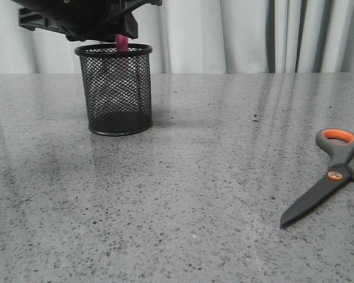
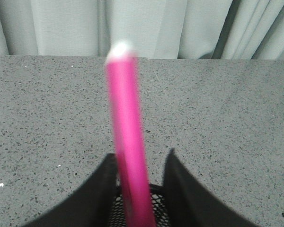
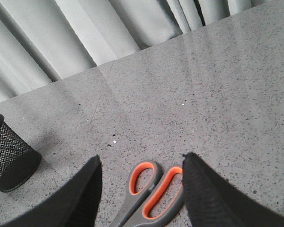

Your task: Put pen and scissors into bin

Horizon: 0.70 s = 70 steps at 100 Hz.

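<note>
At the left of the table (image 1: 183, 177), the left gripper (image 2: 141, 189) hangs directly over the bin (image 1: 114, 88), its jaws opening to let go of the pen (image 2: 128, 142), which stands nearly upright with its white tip away from the cup and its lower part down inside the mesh. Far to the right, well apart from the bin, the scissors (image 1: 330, 174) lie flat with blades closed. The right gripper (image 3: 142, 189) hovers over their orange-lined loops, fingers (image 3: 85, 198) spread wide and grasping nothing.

No text, label or number can be read anywhere.
</note>
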Tool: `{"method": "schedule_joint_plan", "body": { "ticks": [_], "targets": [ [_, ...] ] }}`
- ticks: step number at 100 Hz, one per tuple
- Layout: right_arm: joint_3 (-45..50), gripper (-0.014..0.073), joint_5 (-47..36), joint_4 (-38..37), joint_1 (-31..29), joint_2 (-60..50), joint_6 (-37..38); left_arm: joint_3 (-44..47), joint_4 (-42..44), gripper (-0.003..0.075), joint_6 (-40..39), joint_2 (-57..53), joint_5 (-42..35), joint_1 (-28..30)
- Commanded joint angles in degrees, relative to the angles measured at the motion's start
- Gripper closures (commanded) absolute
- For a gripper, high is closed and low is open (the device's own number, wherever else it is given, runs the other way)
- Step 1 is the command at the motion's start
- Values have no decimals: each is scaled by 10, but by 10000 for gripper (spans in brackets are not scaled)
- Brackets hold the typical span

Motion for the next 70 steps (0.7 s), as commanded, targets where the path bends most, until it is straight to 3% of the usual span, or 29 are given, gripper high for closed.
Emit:
{"method": "schedule_joint_plan", "body": {
  "ticks": [1, 9, 33, 52, 70],
  "targets": [
    [-22, 246, -32, 2, 1, 9, -2, -18, 5, 278, -1, -20, -19, -5],
    [-22, 246, -30, 2, 1, 9, -2, -18, 5, 204, -1, -25, -19, -5],
    [-52, 246, -10, 2, 1, 9, -9, -18, 5, 206, 21, -118, -6, -5],
    [-214, 248, 149, 2, 1, 88, -119, -18, 6, 235, 60, -270, 102, -5],
    [-351, 278, 294, 13, 4, 248, -143, -18, 30, 292, 60, -395, 173, -5]
  ]
}}
